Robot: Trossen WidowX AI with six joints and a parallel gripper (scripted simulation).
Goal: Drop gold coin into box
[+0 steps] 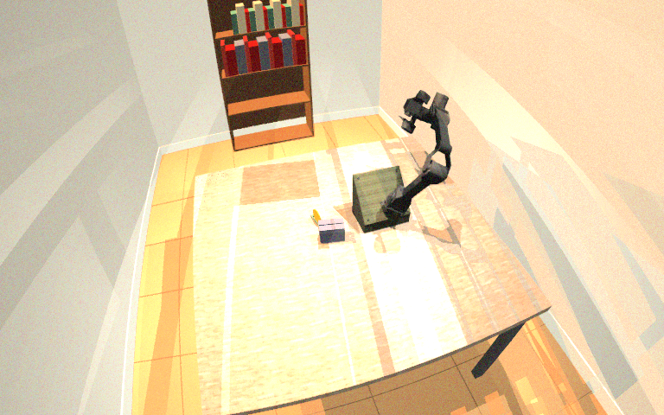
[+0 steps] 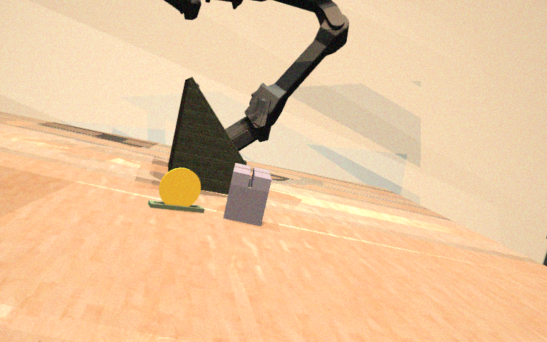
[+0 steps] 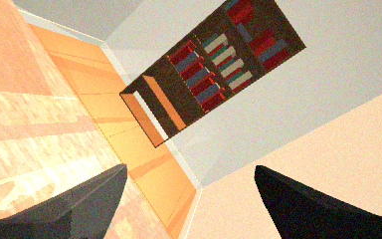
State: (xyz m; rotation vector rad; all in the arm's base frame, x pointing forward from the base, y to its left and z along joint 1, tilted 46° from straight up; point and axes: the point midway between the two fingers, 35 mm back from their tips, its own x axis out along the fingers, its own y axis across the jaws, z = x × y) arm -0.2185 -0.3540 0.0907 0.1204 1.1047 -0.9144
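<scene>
The gold coin (image 1: 316,214) (image 2: 179,187) stands upright on its edge in the flat dark-green holder (image 2: 176,207) on the table. The closed grey box (image 1: 331,230) (image 2: 247,199) sits right beside it, with the narrow slot (image 2: 250,180) in its lid. My gripper (image 1: 408,115) (image 2: 212,6) (image 3: 192,170) is open and empty. It is raised high above the table behind the arm's base, far from the coin and the box. The wrist view shows the two dark fingers, the floor and the bookshelf, not the coin or the box.
A dark-green wedge block (image 1: 377,190) (image 2: 200,140) stands on the table (image 1: 274,308) between the arm's base and the coin. A brown bookshelf (image 1: 269,107) (image 3: 204,75) stands against the far wall. The table's front right edge is straight, with a dark leg (image 1: 494,354) below.
</scene>
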